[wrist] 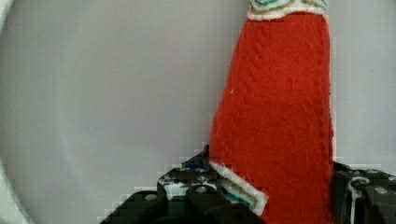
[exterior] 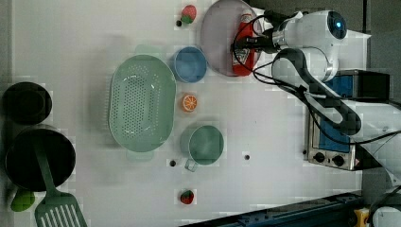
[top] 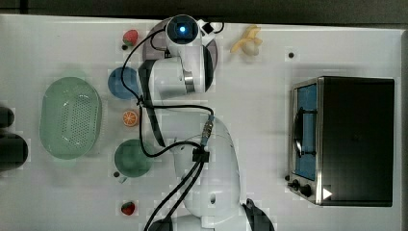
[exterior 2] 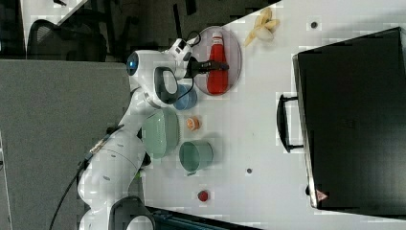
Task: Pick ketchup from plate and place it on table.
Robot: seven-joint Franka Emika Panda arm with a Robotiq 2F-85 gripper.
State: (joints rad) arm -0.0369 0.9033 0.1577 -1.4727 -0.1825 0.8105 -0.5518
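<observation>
Ketchup [exterior 2: 218, 67] lies flat on the pale lilac-grey plate [exterior 2: 235, 57], a red bottle with a white cap end and a small white patch on its body. In the wrist view the ketchup's red body [wrist: 280, 116] runs between the two dark fingers [wrist: 196, 196] of the claw [wrist: 275, 196], which sit close against its sides, one on each; the claw looks closed onto the bottle, which rests on the plate [wrist: 93, 93]. In the right view the claw [exterior 2: 221, 66] reaches across the middle of the bottle from the white arm. In the left view the ketchup [exterior: 243, 52] lies along the plate's [exterior: 215, 33] edge nearest the arm, with the claw [exterior: 241, 45] over it.

Beside the plate on the white worktop [exterior: 71, 38] stand a small blue bowl [exterior: 189, 64] and a strawberry [exterior: 188, 13]. Farther off are an orange half [exterior: 190, 102], a pale green colander [exterior: 141, 103], a green cup [exterior: 204, 144] and a second strawberry [exterior: 187, 196]. A peeled banana [exterior 2: 262, 28] lies near the plate in the right view. A toaster oven [top: 344, 139] sits at the top view's right. At the left view's left are dark pots [exterior: 28, 101] and a green spatula [exterior: 54, 203].
</observation>
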